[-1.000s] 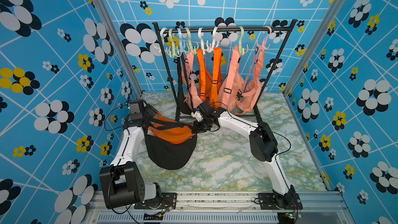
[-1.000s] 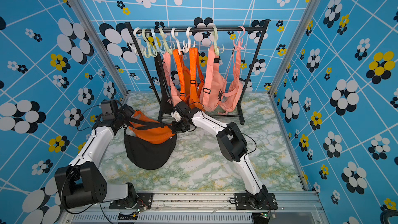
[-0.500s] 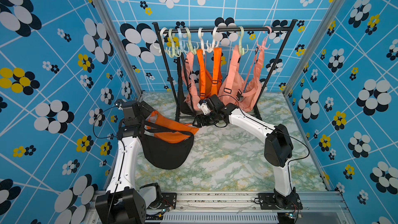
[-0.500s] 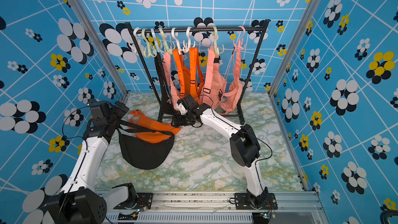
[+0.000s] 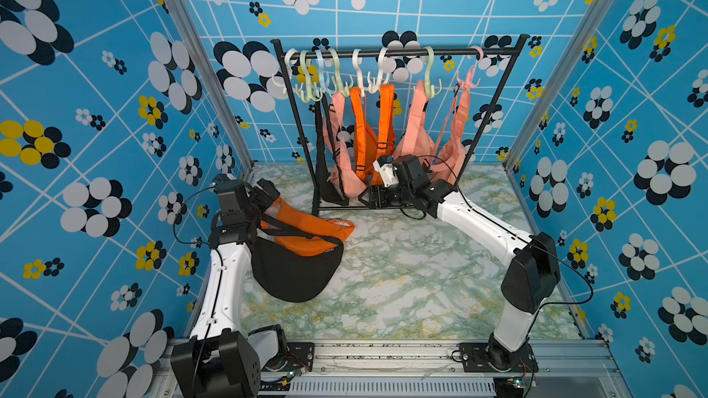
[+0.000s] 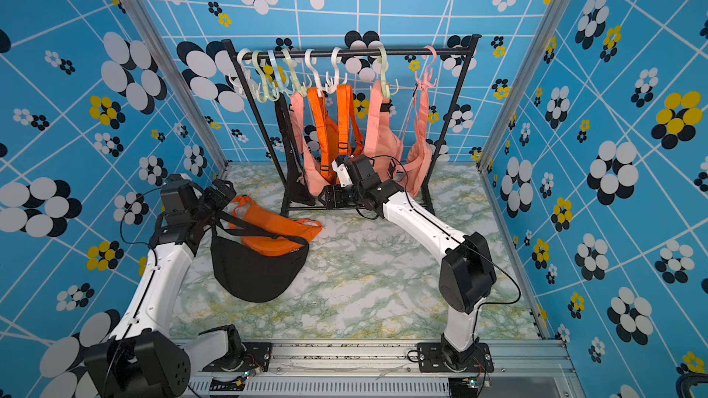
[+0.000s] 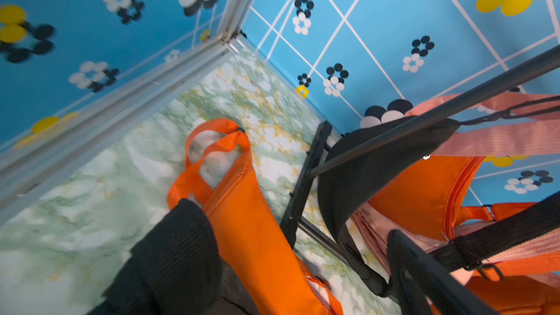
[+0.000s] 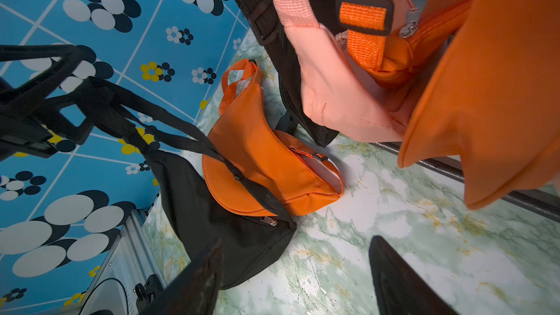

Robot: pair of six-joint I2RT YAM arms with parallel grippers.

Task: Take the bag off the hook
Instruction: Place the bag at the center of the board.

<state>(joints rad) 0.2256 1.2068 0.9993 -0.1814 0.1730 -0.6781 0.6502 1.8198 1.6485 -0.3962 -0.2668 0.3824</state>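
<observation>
two bags lie on the green-veined marble worktop (image 5: 402, 281) near its left edge. the black crescent-shaped fabric bag (image 5: 295, 273) is down except for its raised left end, off the pastel plastic hooks (image 5: 306, 70). it partly overlaps an orange crescent-shaped fabric bag (image 5: 306, 231) that lies behind it toward the back left corner. the black bag's black webbing strap (image 5: 295, 225) rises from its top edge, crosses the orange bag and drapes over the left gripper (image 5: 268, 192), which hangs well above the bags beside the left wall. in the left wrist view its jaws stand wide apart, with the strap lying across one finger (image 7: 424, 268), not clamped.

the right gripper (image 8: 297, 242) is held up in front of the black metal rack (image 5: 402, 53) along the back edge, well apart from the black bag. its jaws are spread wide with only bare marble between them. black, pink and orange bags (image 5: 367, 139) hang close beside it.

bare marble runs from the black bag across the middle to the right edge and the front edge. the patterned blue walls (image 5: 95, 147) close in three sides.
</observation>
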